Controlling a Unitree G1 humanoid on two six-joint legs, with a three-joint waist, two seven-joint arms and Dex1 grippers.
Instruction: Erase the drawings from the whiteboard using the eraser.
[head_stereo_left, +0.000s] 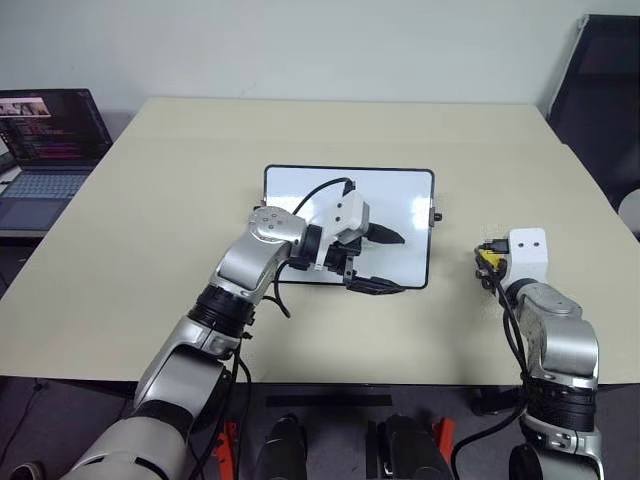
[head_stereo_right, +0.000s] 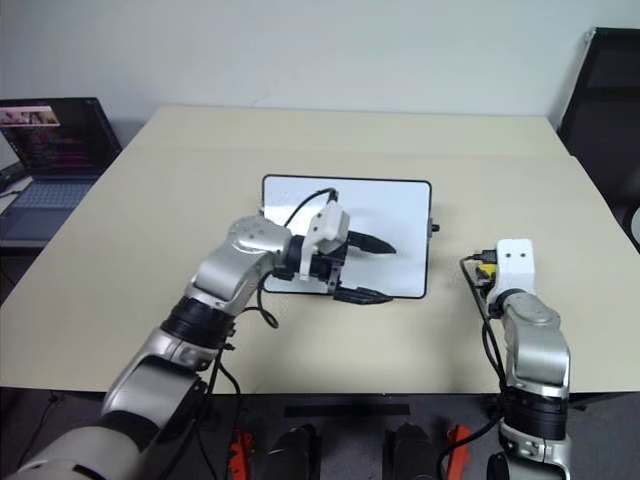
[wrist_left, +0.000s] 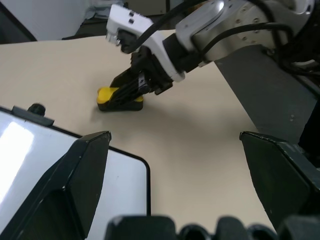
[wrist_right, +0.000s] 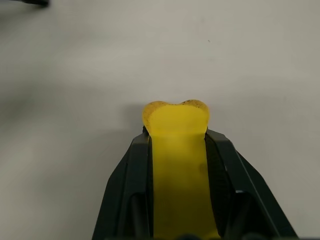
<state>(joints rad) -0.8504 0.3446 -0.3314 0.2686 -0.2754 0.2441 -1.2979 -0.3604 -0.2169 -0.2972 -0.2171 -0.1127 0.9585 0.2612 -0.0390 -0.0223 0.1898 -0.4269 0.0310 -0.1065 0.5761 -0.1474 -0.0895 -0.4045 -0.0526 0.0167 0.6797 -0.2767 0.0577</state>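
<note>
R gripper clamped on small yellow block eraser, just right of glossy black-framed whiteboard (drawings not discernible). L gripper spread wide, empty, over board's lower-right part.

Left gripper and its arm cover the whiteboard's lower left, so any drawings there can't be checked. Eraser sides hidden behind the right gripper's fingers, bottom cut by frame edge. Laptop cropped at left edge.
</note>
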